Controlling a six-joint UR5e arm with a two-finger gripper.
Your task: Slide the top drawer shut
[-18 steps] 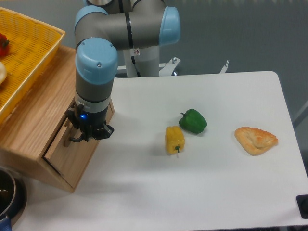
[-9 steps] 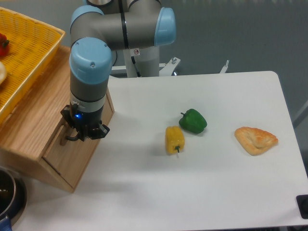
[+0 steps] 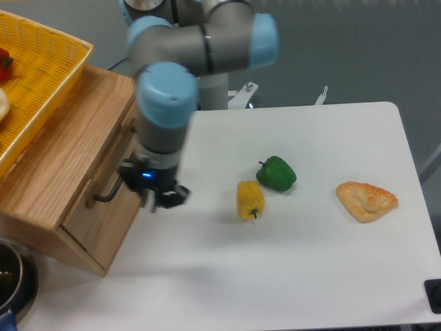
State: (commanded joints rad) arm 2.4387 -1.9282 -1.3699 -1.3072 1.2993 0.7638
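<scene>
Camera view: gripper [image 3: 157, 200], jaw state I cannot tell through motion blur, has pulled off toward 3 o'clock from the top drawer [image 3: 103, 207], whose front at 9 o'clock now sits flush in the wooden box [image 3: 55, 165], so closing looks done.

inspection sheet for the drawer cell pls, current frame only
Surface: white table, no spills seen.
Job's things: top drawer of the wooden box looks pushed in, front about flush; black bar handle free.
Clutter: yellow pepper, green pepper, pastry on the table; yellow basket on the box; dark pot at lower left.
End effector: end effector just right of the handle, motion-blurred; open or shut cannot be told.
Cables: thin black cable behind the wooden box.
Surroundings: grey backdrop; dark object at the right edge.
</scene>
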